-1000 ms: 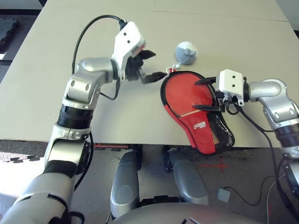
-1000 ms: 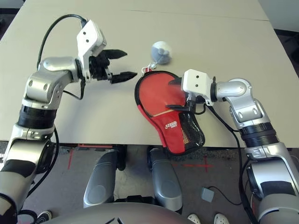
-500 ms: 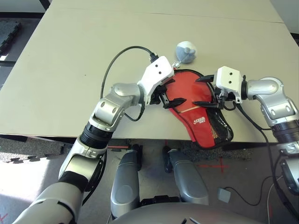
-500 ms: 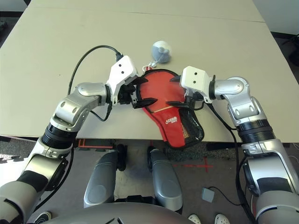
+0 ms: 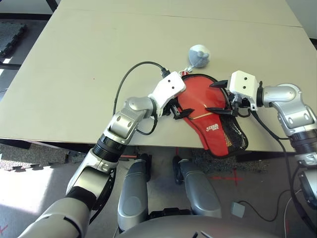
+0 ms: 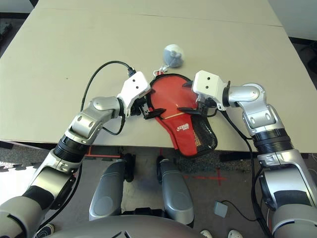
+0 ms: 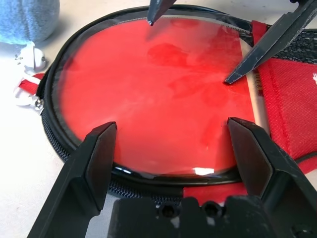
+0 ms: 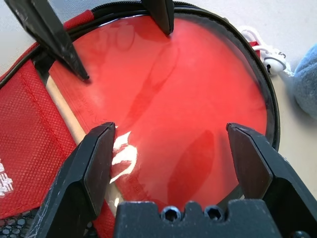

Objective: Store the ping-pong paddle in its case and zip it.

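Two open hands flanked the ping-pong paddle [image 7: 163, 94], the left hand [image 5: 174, 107] and right hand [image 5: 218, 97] gripping nothing; the paddle lay inside the zipped case [image 5: 218, 135] at the tabletop [image 5: 74, 74] edge, a grey-blue and white plush toy beyond

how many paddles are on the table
1: the ping-pong paddle lies inside the zipped case, red face showing, between the open left hand and open right hand.

Lab-type room: bare beige table [image 5: 74, 74], red tape marks (floor) [image 5: 228, 176], loose cables.
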You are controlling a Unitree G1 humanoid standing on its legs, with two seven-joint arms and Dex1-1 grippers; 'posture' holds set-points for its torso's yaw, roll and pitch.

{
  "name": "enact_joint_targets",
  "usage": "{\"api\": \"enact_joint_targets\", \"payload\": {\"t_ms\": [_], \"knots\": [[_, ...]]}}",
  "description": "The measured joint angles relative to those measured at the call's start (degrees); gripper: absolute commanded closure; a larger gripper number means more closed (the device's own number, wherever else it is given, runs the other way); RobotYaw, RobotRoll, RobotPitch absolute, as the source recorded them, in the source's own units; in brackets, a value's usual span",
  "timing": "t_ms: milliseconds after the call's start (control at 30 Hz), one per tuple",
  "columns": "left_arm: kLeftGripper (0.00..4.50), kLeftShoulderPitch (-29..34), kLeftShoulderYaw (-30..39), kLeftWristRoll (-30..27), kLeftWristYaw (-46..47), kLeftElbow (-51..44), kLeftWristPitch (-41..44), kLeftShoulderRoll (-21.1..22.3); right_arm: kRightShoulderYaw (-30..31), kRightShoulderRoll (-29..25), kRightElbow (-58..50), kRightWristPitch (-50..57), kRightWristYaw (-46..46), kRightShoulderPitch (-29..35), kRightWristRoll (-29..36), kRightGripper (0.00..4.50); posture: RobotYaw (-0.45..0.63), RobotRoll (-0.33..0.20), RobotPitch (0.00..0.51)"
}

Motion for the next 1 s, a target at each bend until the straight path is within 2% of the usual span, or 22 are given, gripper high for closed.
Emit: {"api": "enact_joint_targets", "payload": {"t_ms": [200, 633, 733, 867, 1000], "knots": [[0.01, 0.15, -0.43, 0.29, 0.06, 0.07, -0.21, -0.17, -0.55, 0.84, 2.01, 3.48, 0.86, -2.04, 1.07, 0.00, -0.02, 0.000, 0.330], [0.01, 0.74, -0.91, 0.28, 0.05, 0.14, -0.23, -0.14, -1.74, 1.39, 2.10, 4.93, 0.74, -1.76, 1.27, 0.00, -0.02, 0.000, 0.341], [0.01, 0.53, -0.94, 0.28, 0.06, 1.09, -0.53, -0.69, -2.68, 1.96, 2.26, 7.74, 1.51, -2.10, 3.23, 0.00, -0.02, 0.000, 0.344], [0.01, 0.08, -0.35, 0.28, 0.20, 1.35, -1.60, -1.71, -3.66, 5.19, 4.63, 12.29, 2.79, -7.74, 7.63, 0.00, -0.03, 0.000, 0.343], [0.01, -0.28, -1.40, 0.31, 0.06, 1.40, -1.90, -2.63, -7.50, 4.02, 11.78, 11.99, 0.30, -17.73, 8.01, 0.00, -0.03, 0.000, 0.345]]}}
